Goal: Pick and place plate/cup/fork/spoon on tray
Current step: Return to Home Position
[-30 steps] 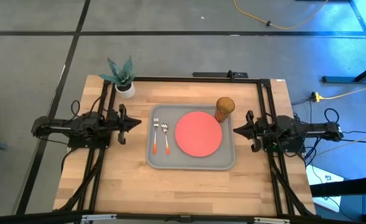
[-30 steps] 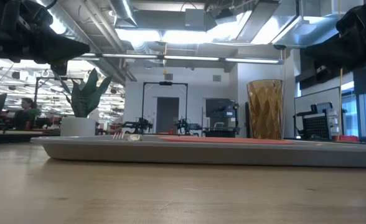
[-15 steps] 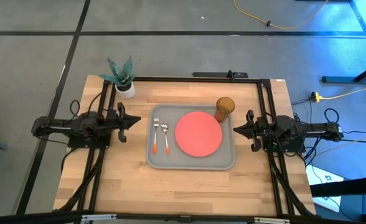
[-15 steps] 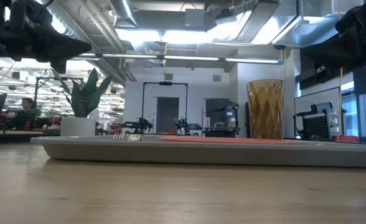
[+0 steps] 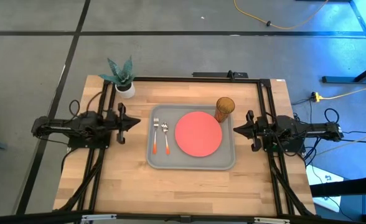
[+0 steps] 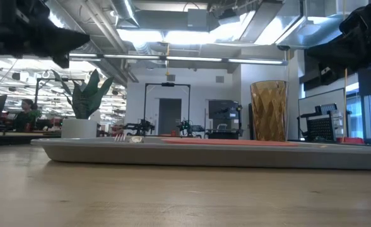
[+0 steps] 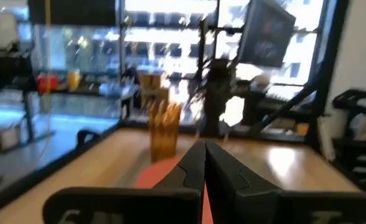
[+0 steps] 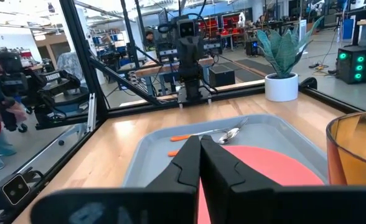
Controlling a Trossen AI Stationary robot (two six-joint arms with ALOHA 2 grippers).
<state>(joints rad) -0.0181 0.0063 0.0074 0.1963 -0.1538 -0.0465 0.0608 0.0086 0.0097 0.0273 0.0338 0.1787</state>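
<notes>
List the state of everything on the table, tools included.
tray: level, loaded
plate: flat on tray
cup: upright on tray
fork: lying on tray
spoon: lying beside fork
potted plant: upright, off tray
left tool: shut, empty
right tool: shut, empty

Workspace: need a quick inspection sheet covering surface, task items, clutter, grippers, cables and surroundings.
Surface: wooden table with black frame rails.
Job's things: grey tray at centre, holding the plate. The cup stands upright at its far right corner. The fork and spoon lie side by side left of the plate.
Clutter: potted plant at the far left corner, off the tray.
Grippers: left gripper and right gripper are shut, empty, flanking the tray.
Cables: yellow cable on the floor.
Surroundings: seated person far off.
</notes>
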